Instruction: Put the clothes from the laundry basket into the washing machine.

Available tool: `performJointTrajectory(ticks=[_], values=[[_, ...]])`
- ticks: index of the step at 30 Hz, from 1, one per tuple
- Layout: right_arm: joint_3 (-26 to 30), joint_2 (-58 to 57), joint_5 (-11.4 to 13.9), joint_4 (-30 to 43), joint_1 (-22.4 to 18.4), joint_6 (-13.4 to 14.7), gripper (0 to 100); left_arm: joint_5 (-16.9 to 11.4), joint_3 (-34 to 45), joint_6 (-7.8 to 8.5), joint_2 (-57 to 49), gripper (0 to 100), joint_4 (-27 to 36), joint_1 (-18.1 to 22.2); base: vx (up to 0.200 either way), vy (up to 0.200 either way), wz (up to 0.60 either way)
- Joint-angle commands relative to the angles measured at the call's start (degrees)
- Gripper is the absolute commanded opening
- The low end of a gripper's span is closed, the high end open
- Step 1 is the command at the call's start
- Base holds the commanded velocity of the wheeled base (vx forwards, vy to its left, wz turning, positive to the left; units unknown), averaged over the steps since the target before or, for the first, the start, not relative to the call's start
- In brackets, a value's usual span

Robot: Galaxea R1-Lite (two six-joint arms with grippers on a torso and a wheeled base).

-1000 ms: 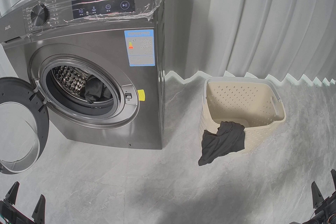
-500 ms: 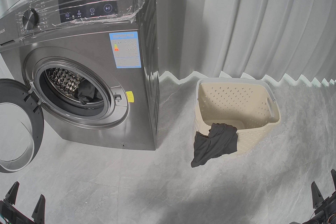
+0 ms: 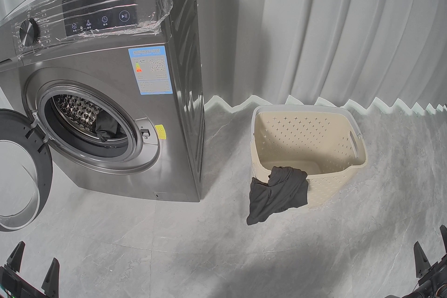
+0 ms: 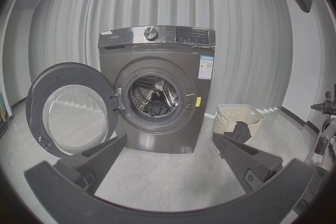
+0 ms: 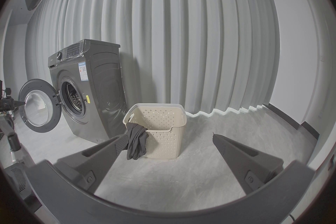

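Draped over the near rim of the laundry basket (image 3: 302, 109), beside the washing machine (image 3: 107, 68): one dark garment (image 3: 279, 192), half hanging down the outside. Looks soft, light and limp, likely to sag and trail; best pinched at the bunched fold on the rim. Left gripper (image 3: 37, 253) and right gripper (image 3: 432, 243) spread wide, empty, well apart from it.

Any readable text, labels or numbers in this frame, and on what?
Blue label on the washing machine: print too small.
Yellow sticker by the door opening: too small.
Control panel: play/pause symbol; captions too small.
Brand mark on the drawer front: short logo, not quoted.
Laundry basket: none.
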Motion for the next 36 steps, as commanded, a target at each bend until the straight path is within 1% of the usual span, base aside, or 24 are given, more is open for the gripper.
performJointTrajectory(ticks=[1, 12, 14, 18, 19, 20, 21, 22, 23, 24, 25, 26, 29, 30, 31, 33, 34, 35, 36], values=[[1.0, -0.8, 0.0, 0.0, 0.0, 0.0, 100, 0.0, 0.8, 0.01, -0.8, 100, 0.0, 0.0, 0.000, 0.000, 0.00], [1.0, -0.8, 0.1, 0.0, -0.1, -0.2, 100, 0.0, 0.8, 0.09, -0.8, 100, 0.0, 0.0, 0.000, 0.000, 0.00], [1.0, -0.8, 0.1, 0.1, -0.3, 0.2, 100, 0.0, 0.8, 0.01, -0.8, 100, 0.0, 0.0, 0.000, 0.000, 0.00], [1.0, -0.8, 0.1, 0.0, -0.3, -0.2, 100, 0.0, 0.8, 0.01, -0.8, 100, 0.0, 0.0, 0.000, 0.000, 0.00], [1.0, -0.8, 0.1, 0.0, -0.3, -0.2, 100, 0.0, 0.8, 0.01, -0.8, 100, 0.0, 0.0, 0.000, -0.200, 0.00], [-1.1, -0.9, 0.3, -2.5, -0.2, -0.7, 100, 0.0, 0.8, 0.01, -0.8, 100, 0.0, 0.0, 0.000, -0.200, 0.00], [-4.6, -0.9, 0.3, -3.7, -0.1, -0.7, 100, 0.0, 0.8, 0.01, -0.8, 100, 0.0, 0.0, 0.000, -0.200, 0.00], [-6.6, -0.5, 0.4, -4.0, -0.1, -0.7, 100, 0.0, 0.8, 0.01, -0.8, 100, 0.0, 0.0, 0.000, -0.200, 0.00], [-13.8, 1.5, 1.1, -2.8, 0.0, -0.7, 100, 0.0, 0.8, 0.01, -0.8, 100, 0.0, 0.0, 0.000, -0.200, 0.00], [-17.0, 4.6, 2.0, -0.7, 0.0, -0.6, 100, 0.0, 0.8, 0.09, -0.8, 100, 0.0, 0.0, 0.000, -0.200, 0.00], [-17.9, 5.6, 2.5, 0.1, 0.1, -0.6, 100, 0.0, 0.8, 0.09, -0.8, 100, 0.0, 0.0, 0.000, 0.000, 0.00], [-21.2, 11.0, 5.7, 3.6, 0.4, -0.3, 100, 0.0, 0.8, 0.09, -0.8, 100, 0.0, 0.0, 0.000, 0.000, 0.00], [-21.4, 21.0, 13.5, 5.1, 1.4, 0.0, 100, 0.0, 0.8, 0.09, -0.8, 100, 0.0, 0.0, 0.000, 0.000, 0.00], [-21.0, 23.2, 14.8, 4.9, 1.5, 0.0, 100, 0.0, 0.8, 0.09, -0.8, 100, 0.0, 0.0, 0.000, 0.000, 0.00], [-20.2, 28.9, 17.6, 4.3, 1.5, -0.6, 100, 0.0, 0.8, 0.09, -0.8, 100, 0.0, 0.0, 0.000, 0.000, 0.00], [-20.0, 35.9, 20.2, 2.0, 2.0, -1.1, 100, 0.0, 0.9, 0.09, -0.8, 100, 0.0, 0.0, 0.000, 0.000, 0.00], [-20.1, 40.8, 21.5, -0.5, 3.3, -1.3, 100, 0.0, 0.8, 0.09, -0.8, 100, 0.0, 0.0, 0.000, 0.000, 0.00], [-20.2, 44.0, 21.8, -2.6, 4.3, -1.2, 100, 0.0, 0.8, 0.09, -0.8, 100, 0.0, 0.0, 0.000, 0.000, 0.00], [-20.2, 49.5, 21.7, -6.5, 6.2, -0.4, 100, 0.0, 0.8, 0.09, -0.8, 100, 0.0, 0.0, 0.000, 0.000, 0.00]])
